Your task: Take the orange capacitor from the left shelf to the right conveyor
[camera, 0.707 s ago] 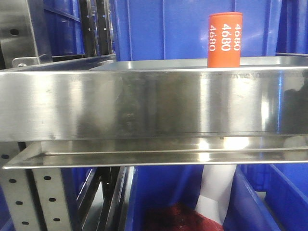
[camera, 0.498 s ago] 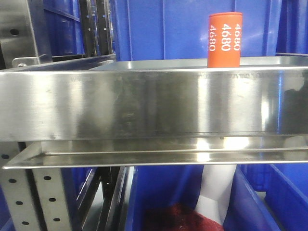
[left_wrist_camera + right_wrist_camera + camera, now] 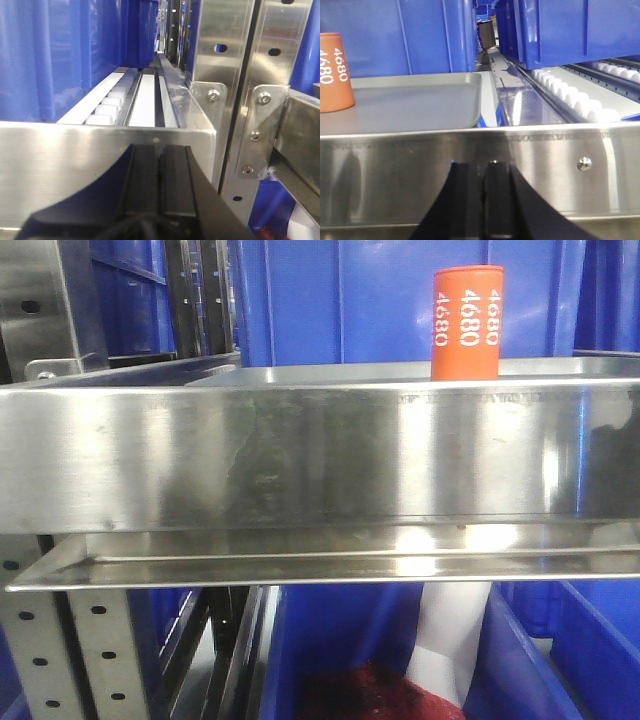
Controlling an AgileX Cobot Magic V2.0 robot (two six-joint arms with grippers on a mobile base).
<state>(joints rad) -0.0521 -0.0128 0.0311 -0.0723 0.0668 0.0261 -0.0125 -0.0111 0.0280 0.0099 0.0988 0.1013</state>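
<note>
The orange capacitor [image 3: 467,322] stands upright, marked "4680", on a grey tray [image 3: 330,371] behind the tall front lip of the left shelf [image 3: 320,455]. In the right wrist view the orange capacitor [image 3: 335,72] is at the far left, up and to the left of my right gripper [image 3: 482,167]. That gripper is shut and empty, low in front of the shelf lip [image 3: 395,175]. My left gripper [image 3: 159,150] is also shut with nothing in it, facing a steel lip [image 3: 60,160]. The right conveyor is at the right of the right wrist view.
Blue plastic bins [image 3: 400,300] fill the space behind the shelf, and another blue bin [image 3: 560,660] sits below it. White roller tracks [image 3: 575,102] run back beside the tray. Perforated steel uprights [image 3: 235,75] stand right of my left gripper.
The capacitor and shelf stay where they were. Only the dark reflections on the shelf lip shift slightly.
</note>
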